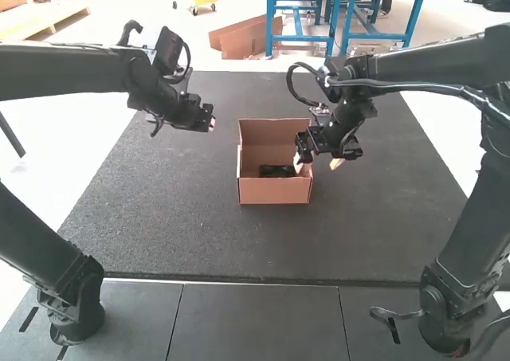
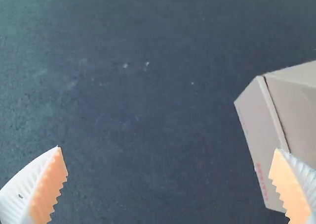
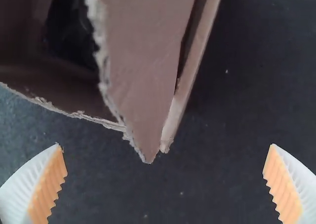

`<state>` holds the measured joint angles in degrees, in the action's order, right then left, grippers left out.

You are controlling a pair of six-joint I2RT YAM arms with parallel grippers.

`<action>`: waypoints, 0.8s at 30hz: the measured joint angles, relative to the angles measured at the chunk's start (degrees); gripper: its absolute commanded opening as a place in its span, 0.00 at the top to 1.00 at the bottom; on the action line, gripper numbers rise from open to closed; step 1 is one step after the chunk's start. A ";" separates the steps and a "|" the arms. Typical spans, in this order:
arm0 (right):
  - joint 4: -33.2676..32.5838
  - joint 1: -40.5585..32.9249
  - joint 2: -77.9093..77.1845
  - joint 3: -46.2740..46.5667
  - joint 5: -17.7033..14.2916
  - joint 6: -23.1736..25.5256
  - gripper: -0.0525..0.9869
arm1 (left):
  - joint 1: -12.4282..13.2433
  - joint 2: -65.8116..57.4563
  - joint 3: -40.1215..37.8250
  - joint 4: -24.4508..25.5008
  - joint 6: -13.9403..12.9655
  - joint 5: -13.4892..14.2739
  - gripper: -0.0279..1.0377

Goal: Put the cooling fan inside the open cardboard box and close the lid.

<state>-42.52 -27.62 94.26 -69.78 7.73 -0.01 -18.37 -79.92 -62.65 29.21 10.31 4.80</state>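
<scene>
A dark mat [image 1: 159, 209] covers the table, and the cardboard box [image 1: 275, 190] stands on it, top open. A dark object that looks like the cooling fan [image 1: 276, 170] lies inside the box on its floor, so the placing step seems done and closing is the step in hand.

The right gripper [image 3: 160, 184] hovers at the box's right side. Its fingers are spread wide, holding nothing, with a loose flap [image 3: 148, 61] of the box in line between them. The left gripper [image 2: 163, 184] hangs to the left of the box and apart from it, also spread wide and empty.

Next, the right gripper would likely need to draw back toward the raised lid at the back of the box without shifting the box.
</scene>
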 measured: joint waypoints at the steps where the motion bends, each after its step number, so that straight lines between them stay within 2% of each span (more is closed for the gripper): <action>1: 0.11 -0.02 -1.01 0.00 0.04 -0.28 0.07 | 0.00 -0.37 -0.87 -0.48 -0.02 0.37 0.06; 7: 4.07 0.15 -10.05 1.66 -0.35 -2.34 0.07 | -0.76 -5.60 -8.55 -1.92 -0.20 1.75 0.06; 16: 15.91 2.78 -18.86 9.14 -4.13 -2.89 0.07 | -7.50 -14.12 -16.90 -1.88 -0.46 2.10 0.06; 21: 23.06 2.99 -23.50 11.76 -5.22 -2.82 0.07 | -9.53 -17.14 -18.97 -1.79 -0.46 2.08 0.06; 24: 23.63 2.99 -26.23 11.78 -5.49 -2.80 0.07 | -10.38 -18.62 -19.34 -1.86 -0.50 2.08 0.06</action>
<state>-18.90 -24.62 68.03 -58.00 2.24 -2.81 -28.75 -98.54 -82.00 27.35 9.80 6.87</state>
